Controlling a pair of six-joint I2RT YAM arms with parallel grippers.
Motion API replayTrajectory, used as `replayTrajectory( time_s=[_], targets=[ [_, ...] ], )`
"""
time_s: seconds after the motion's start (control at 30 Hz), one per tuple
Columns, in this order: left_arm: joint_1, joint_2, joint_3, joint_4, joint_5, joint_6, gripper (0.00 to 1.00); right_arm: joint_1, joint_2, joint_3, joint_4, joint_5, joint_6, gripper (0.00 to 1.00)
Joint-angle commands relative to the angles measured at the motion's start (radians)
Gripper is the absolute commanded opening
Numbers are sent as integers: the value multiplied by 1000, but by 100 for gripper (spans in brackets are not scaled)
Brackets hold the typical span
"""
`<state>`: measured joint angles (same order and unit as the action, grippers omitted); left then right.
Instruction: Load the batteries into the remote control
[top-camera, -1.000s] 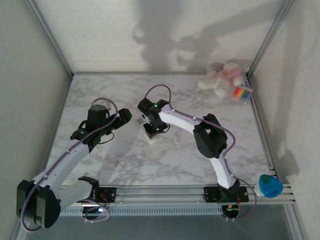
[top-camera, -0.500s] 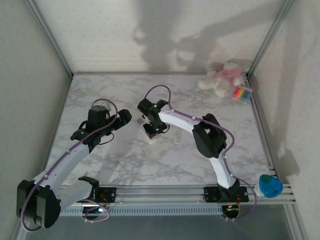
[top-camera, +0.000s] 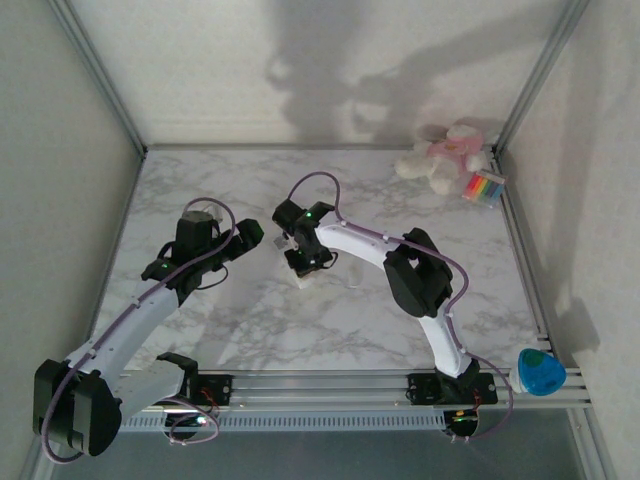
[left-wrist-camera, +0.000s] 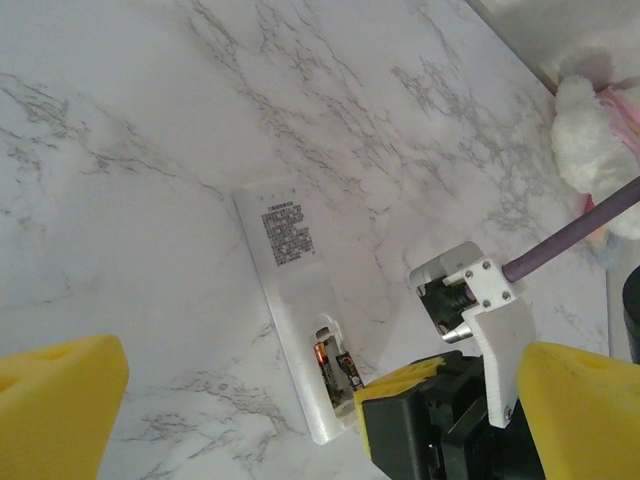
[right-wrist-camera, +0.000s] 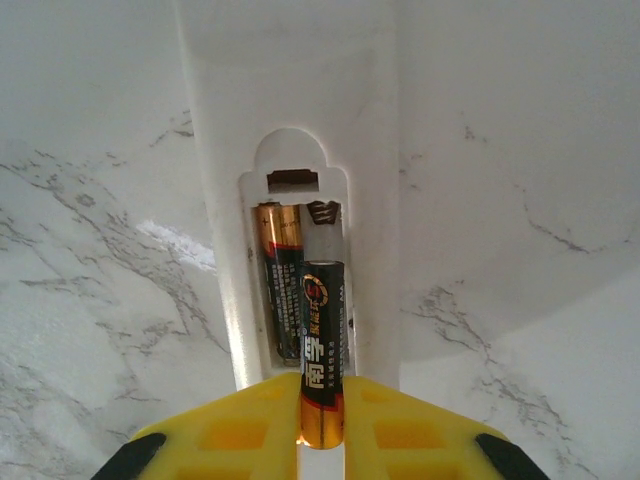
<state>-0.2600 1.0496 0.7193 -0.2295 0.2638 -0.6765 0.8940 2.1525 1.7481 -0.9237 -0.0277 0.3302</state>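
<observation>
Lying back-up near the middle of the marble surface (top-camera: 250, 320), the white remote control (left-wrist-camera: 285, 290) has its battery bay (right-wrist-camera: 246, 280) uncovered; it looks light and stiff, likely to skate on the smooth stone if pushed endwise, so steadying its long edges seems wise. The left tool (top-camera: 248, 236) hangs just left of it, fingers spread wide, holding nothing. The right tool (right-wrist-camera: 320, 415) is pressed together, pinching the second battery (right-wrist-camera: 322, 340) by its near end, the far end angled into the bay's right slot. The seated battery (right-wrist-camera: 275, 290) fills the left slot. Both cells look small, rigid and slick, apt to roll or pivot in a tip grip.
</observation>
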Motion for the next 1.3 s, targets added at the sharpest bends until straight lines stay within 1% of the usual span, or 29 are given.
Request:
replayTrajectory(
  time_s=[0.0, 0.17, 0.83, 1.03, 1.17, 1.27],
  targets=[
    [7, 1, -12, 1, -17, 15, 100, 10, -25, -21, -4, -4, 19, 16],
    [7, 1, -11, -1, -16, 17, 99, 10, 0, -13, -7, 4, 23, 17],
    [7, 2, -15, -3, -14, 18, 100, -9, 97, 105, -49, 28, -8, 20],
    [7, 8, -13, 1, -11, 20, 99, -12, 97, 104, -42, 26, -9, 28],
    [6, 14, -10, 2, -10, 25, 99, -12, 57, 102, -35, 16, -8, 35],
    [7, 22, -4, 7, -6, 31, 100, -12, 14, 88, -23, 16, -1, 37]
  ],
)
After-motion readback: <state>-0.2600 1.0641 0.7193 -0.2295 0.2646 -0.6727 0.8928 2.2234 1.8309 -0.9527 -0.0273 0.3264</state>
